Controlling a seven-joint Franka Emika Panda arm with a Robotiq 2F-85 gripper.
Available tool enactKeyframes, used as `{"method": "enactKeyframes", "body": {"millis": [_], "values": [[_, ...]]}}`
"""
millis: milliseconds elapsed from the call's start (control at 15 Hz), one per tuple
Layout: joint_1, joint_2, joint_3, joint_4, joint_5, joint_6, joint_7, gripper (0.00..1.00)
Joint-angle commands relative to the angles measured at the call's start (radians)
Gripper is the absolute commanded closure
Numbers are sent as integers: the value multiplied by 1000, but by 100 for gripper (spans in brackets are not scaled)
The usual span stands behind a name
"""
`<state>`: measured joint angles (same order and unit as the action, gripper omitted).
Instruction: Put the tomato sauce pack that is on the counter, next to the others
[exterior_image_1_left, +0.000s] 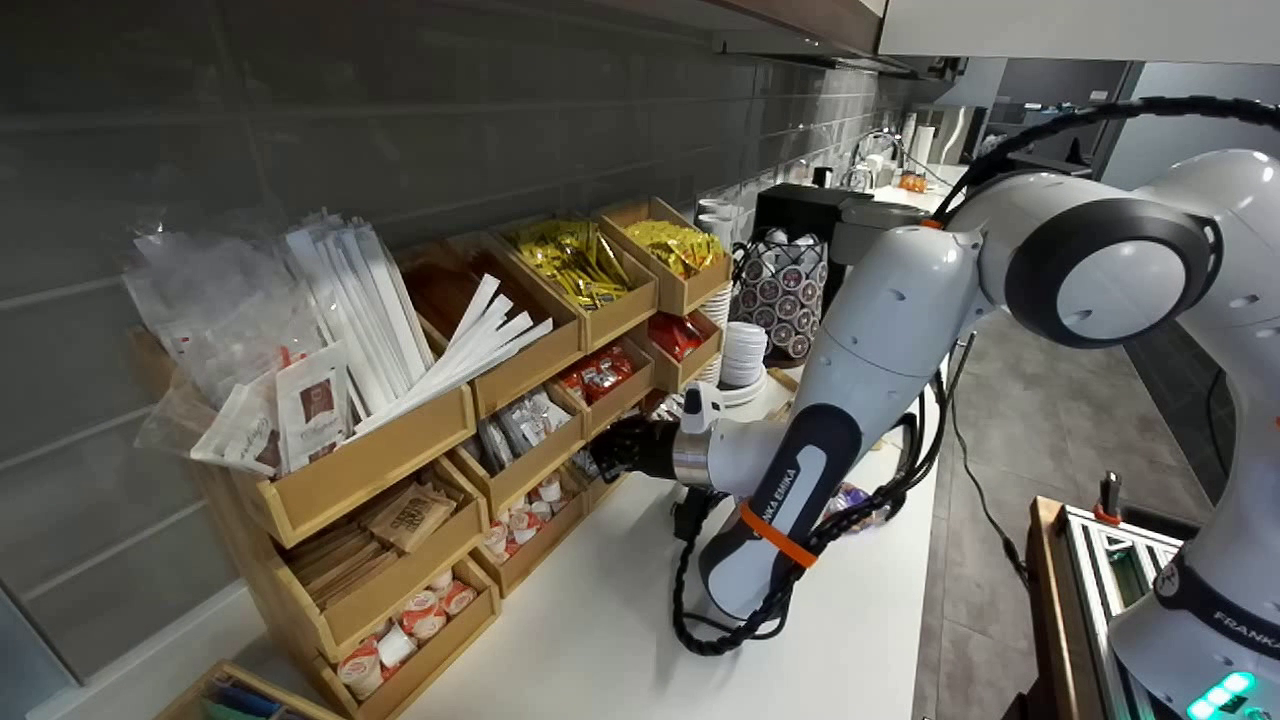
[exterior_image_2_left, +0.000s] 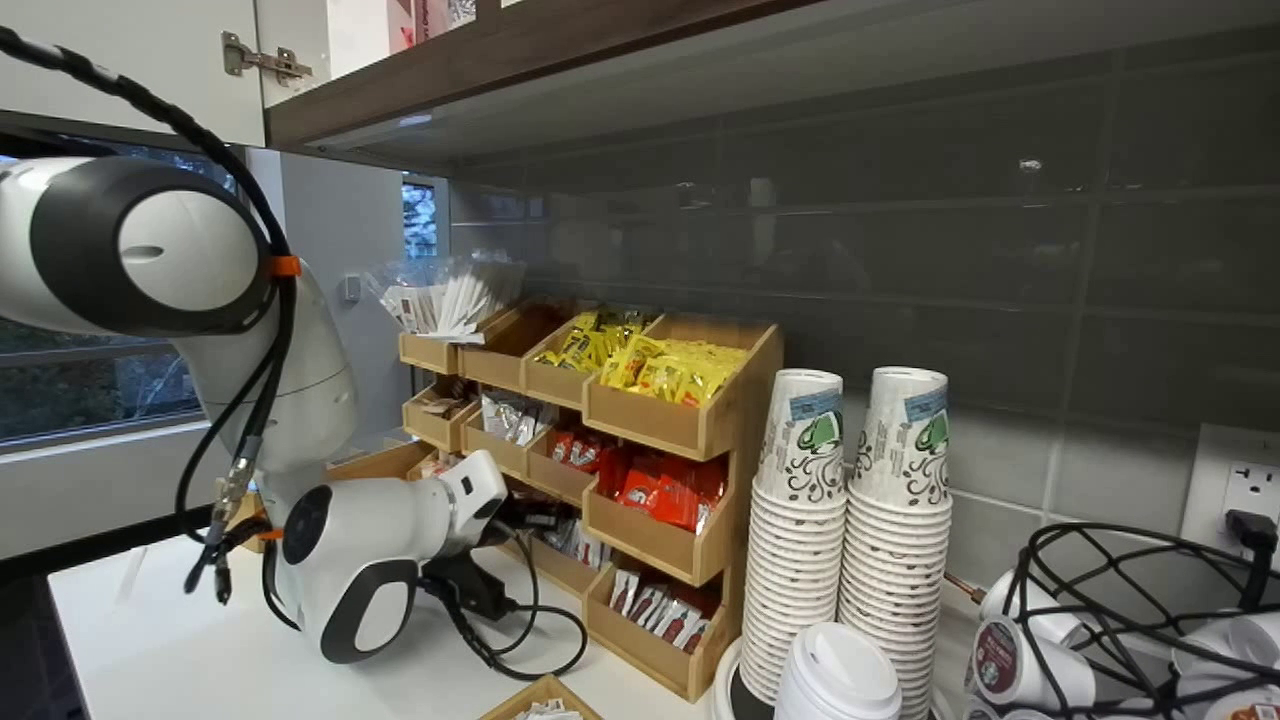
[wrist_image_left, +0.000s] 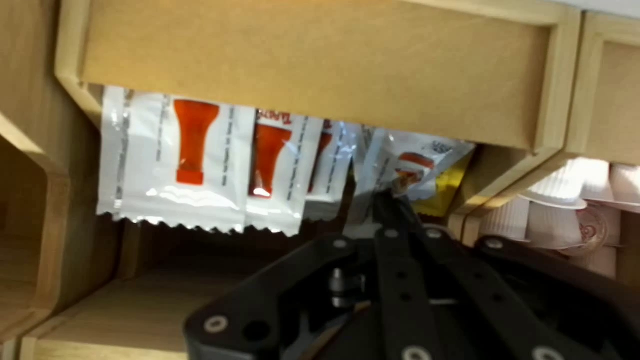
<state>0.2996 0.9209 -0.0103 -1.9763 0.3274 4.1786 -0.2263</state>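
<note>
Although we cannot confirm a grip, the sauce pack (wrist_image_left: 425, 156) lies tilted at the closed fingers' (wrist_image_left: 386, 212) tips.

Sachets (wrist_image_left: 282, 170) in organizer (exterior_image_2_left: 645, 425) on counter (exterior_image_1_left: 590, 620)

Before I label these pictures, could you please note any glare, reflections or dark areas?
Wrist view: bright glints on the red-and-white sachets, the gripper mostly dark; in an exterior view, pale reflections on the dark tiled wall.
</note>
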Motion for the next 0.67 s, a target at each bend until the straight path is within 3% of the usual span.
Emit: {"method": "enactKeyframes", "body": {"millis": [0,600], "values": [[1,-5,-2,-21,-12,5,-18,73],[2,-18,2,-33,-9,-2,-22,6]]}}
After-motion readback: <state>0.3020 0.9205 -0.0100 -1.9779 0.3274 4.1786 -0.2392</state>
